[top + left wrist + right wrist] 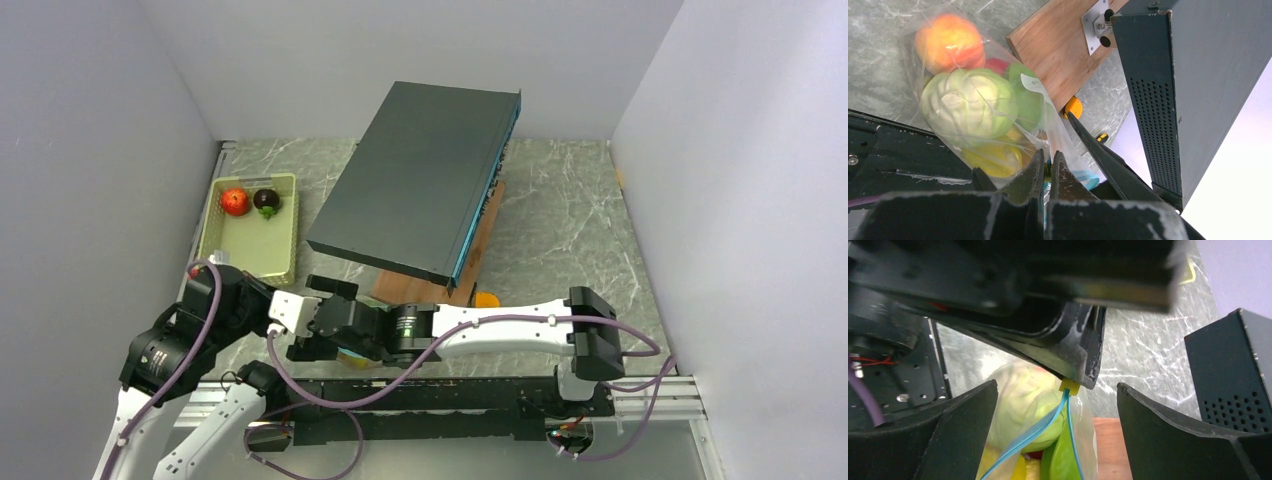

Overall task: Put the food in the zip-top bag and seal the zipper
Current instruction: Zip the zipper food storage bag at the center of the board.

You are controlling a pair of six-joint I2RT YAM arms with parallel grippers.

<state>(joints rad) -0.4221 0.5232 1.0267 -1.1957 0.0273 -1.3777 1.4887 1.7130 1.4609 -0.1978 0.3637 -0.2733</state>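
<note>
The left tool point(1049, 156) is clamped on one end of the zipper point(1035, 429), at a small yellow tab point(1069, 385), high over the near edge of the worktop point(560, 210). Facing it, the right tool point(1056, 390) stands wide open. The teal strip runs lengthwise from the pinch toward the right wrist, passing between those spread fingers. Its two tracks part along the way, so the mouth looks unsealed. The right arm appears best placed to close on the strip and slide along it.

The zip-top bag point(1057, 131) stretches away from the left tool, holding a cabbage point(968, 102), a peach point(950, 42) and other pieces. Beyond, an orange piece point(487, 298) lies beside the wooden board point(1058, 45) under a dark slab point(420, 190). Far left, a red apple point(235, 201) and a dark purple piece point(266, 201) sit in the basket point(250, 255), outside the bag.
</note>
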